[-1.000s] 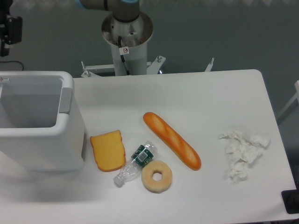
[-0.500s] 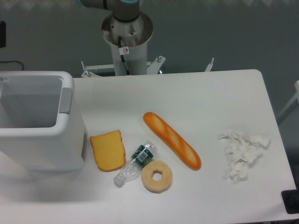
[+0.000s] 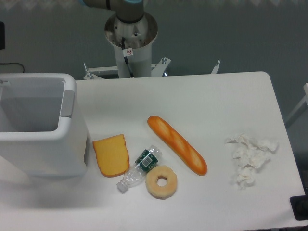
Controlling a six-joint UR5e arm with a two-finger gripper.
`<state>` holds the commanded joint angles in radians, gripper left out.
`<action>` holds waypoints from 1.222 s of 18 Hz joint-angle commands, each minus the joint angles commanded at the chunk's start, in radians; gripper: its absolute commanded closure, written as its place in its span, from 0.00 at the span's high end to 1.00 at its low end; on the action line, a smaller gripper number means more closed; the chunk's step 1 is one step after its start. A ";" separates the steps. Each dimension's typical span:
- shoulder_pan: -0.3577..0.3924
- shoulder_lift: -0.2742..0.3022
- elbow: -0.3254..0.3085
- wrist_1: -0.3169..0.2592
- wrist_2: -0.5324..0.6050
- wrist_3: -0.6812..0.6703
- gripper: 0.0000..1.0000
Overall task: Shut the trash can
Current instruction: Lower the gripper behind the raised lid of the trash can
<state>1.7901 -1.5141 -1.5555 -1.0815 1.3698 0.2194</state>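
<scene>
The trash can is a big white boxy bin at the table's left edge, cut off by the frame. Its top stands open and I look into the grey inside. A grey tab sits on its right side. The lid itself cannot be made out. Of my gripper, only a dark sliver shows at the far left edge, above and behind the bin. Its fingers are out of frame.
To the right of the bin, on the white table, lie a cheese-coloured slice, a small plastic bottle, a doughnut, a baguette and crumpled tissue. The arm's base post stands behind the table.
The gripper slid left from above the bin's back corner until almost all of it left the frame. It has not moved in the last half second. The bin and the other items stayed put.
</scene>
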 joint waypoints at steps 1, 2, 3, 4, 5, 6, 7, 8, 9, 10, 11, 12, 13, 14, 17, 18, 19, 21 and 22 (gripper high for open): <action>0.002 0.002 0.000 -0.002 0.002 0.000 1.00; 0.003 0.002 0.000 0.000 0.005 0.000 1.00; 0.003 0.002 0.000 0.000 0.017 0.000 1.00; 0.005 0.002 0.000 0.000 0.021 0.000 1.00; 0.008 0.002 0.000 0.000 0.021 0.000 1.00; 0.009 0.003 0.002 0.000 0.021 0.000 1.00; 0.012 0.002 0.002 0.000 0.023 0.000 1.00; 0.021 0.003 0.002 0.000 0.025 0.000 1.00; 0.031 0.002 0.000 0.000 0.025 0.000 1.00; 0.034 0.002 0.002 0.000 0.026 0.002 1.00; 0.040 0.002 0.000 0.000 0.028 0.002 1.00; 0.047 0.002 0.000 0.000 0.028 0.000 1.00; 0.049 0.002 0.000 0.000 0.028 0.003 1.00; 0.055 0.002 0.000 0.000 0.028 0.005 1.00; 0.072 0.002 -0.002 -0.002 0.028 0.005 1.00; 0.075 0.003 -0.002 -0.002 0.028 0.006 1.00; 0.080 0.003 -0.002 -0.002 0.028 0.008 1.00; 0.097 0.006 -0.003 -0.002 0.026 0.009 1.00; 0.098 0.006 -0.005 -0.002 0.028 0.009 1.00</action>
<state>1.8883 -1.5079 -1.5600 -1.0830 1.3974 0.2286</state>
